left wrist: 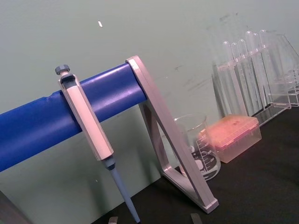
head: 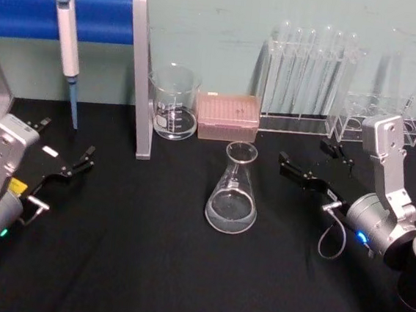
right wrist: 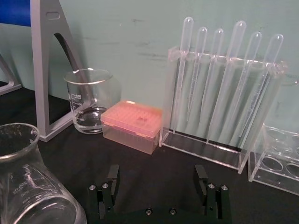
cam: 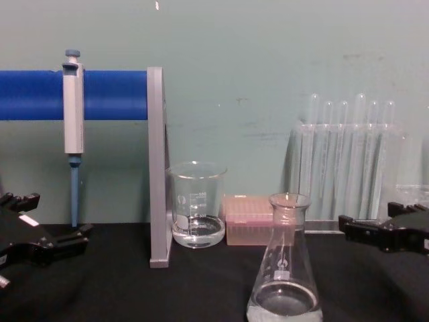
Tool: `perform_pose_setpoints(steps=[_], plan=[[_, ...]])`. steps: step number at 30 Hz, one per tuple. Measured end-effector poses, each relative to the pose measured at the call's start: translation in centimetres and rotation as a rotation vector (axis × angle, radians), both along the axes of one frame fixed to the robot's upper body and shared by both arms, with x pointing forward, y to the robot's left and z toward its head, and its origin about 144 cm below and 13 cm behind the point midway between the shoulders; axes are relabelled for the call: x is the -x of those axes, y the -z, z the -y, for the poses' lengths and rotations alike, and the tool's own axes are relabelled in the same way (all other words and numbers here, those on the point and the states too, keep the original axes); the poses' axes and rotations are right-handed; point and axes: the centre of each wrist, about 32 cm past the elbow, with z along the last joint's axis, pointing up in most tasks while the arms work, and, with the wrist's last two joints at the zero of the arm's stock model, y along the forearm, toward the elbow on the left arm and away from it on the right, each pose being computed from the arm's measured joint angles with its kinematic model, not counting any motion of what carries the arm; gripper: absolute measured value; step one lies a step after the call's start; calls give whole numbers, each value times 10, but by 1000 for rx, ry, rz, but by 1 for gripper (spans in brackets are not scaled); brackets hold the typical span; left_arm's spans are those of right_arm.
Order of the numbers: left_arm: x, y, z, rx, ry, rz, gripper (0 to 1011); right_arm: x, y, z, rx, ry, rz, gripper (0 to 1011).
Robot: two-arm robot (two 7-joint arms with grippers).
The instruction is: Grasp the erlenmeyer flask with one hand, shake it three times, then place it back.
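The erlenmeyer flask (head: 232,191) stands upright on the black table at the centre, with a little clear liquid in its base; it also shows in the chest view (cam: 285,275) and the right wrist view (right wrist: 28,182). To the right of the flask my right gripper (head: 307,158) is open, well above the table, a short gap from the glass; its fingers (right wrist: 113,173) point past the flask toward the back wall. At the table's left side my left gripper (head: 68,139) is open and holds nothing, far from the flask.
Behind the flask stand a glass beaker (head: 173,102) and a pink tip box (head: 228,117). A rack of test tubes (head: 312,74) and a smaller clear rack (head: 385,114) are at the back right. A pipette (head: 68,39) hangs on a blue-barred grey stand (head: 143,76) at the left.
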Motion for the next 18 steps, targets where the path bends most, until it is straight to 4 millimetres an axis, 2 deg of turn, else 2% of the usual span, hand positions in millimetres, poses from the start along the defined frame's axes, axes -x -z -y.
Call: perform_pose_setpoints(steps=[18], plan=[[0,0,0,0,0,0,1001,0,1,0,7,1,-6,1003]])
